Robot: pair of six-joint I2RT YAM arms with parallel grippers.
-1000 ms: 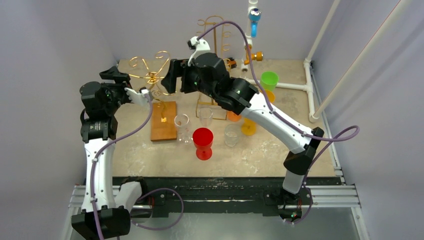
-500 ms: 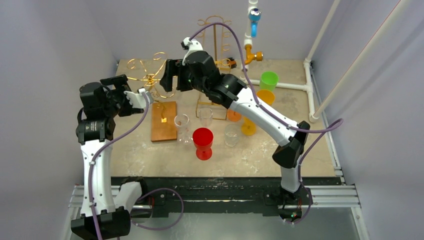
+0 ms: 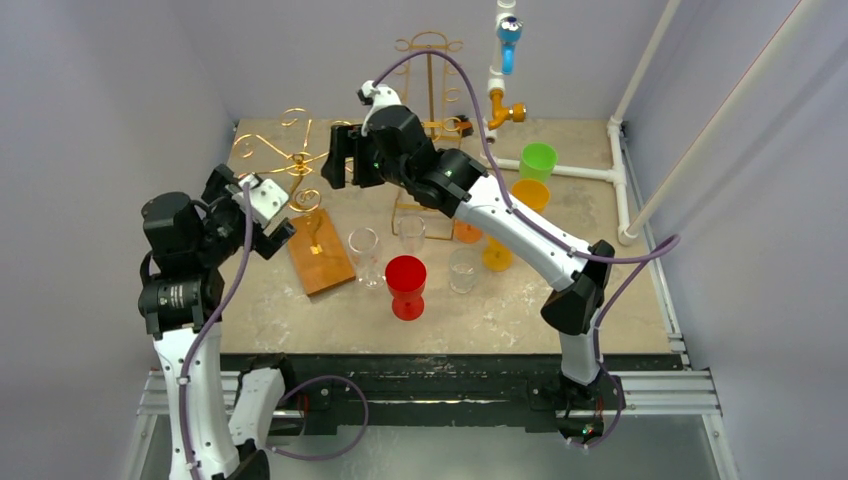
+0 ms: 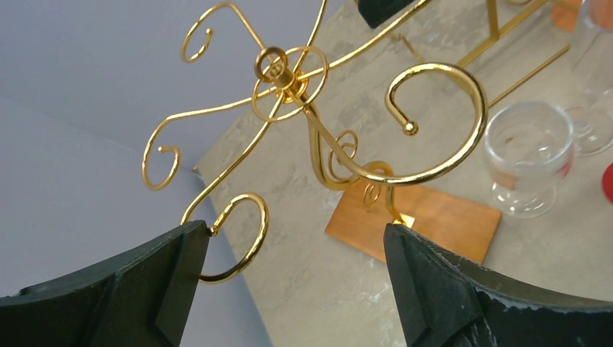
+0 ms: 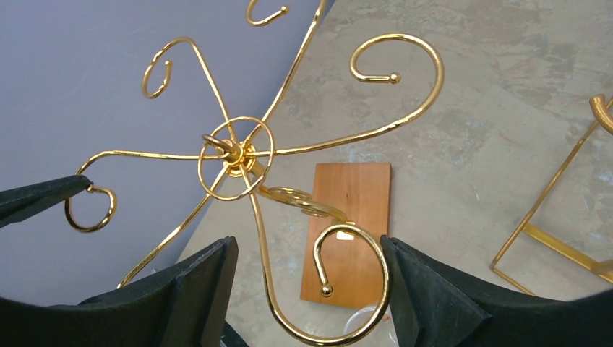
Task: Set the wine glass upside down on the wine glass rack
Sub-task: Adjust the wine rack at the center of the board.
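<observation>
The rack [image 3: 298,158] of gold wire hooks stands on its wooden base [image 3: 320,255] toward 10 o'clock of the worktop [image 3: 500,310] in the overhead view. The wine glass [image 3: 364,252] is not on it. It stands upright on the worktop, clear and empty, just beside the base at its 3 o'clock. A red glass [image 3: 406,285] is at the wine glass's 4 o'clock and a second clear glass [image 3: 411,232] at its 2 o'clock.

The left hand [image 3: 255,210] is at 8 o'clock of the rack's hub, fingers spread wide and gripping nothing. Its wrist camera looks across through the gap at the rack [image 4: 278,72]. One curled hook ends just beside the left-side finger [image 4: 144,282], and the wine glass [image 4: 528,155] shows at 3 o'clock past the wooden base [image 4: 434,220].

The right hand [image 3: 340,158] is at 3 o'clock of the hub, close to the hooks. Its fingers are spread too and pinch nothing. From its wrist camera the rack [image 5: 233,153] fills the frame, one curl hangs in the gap between the fingers, and the wooden base [image 5: 350,217] lies beyond.
</observation>
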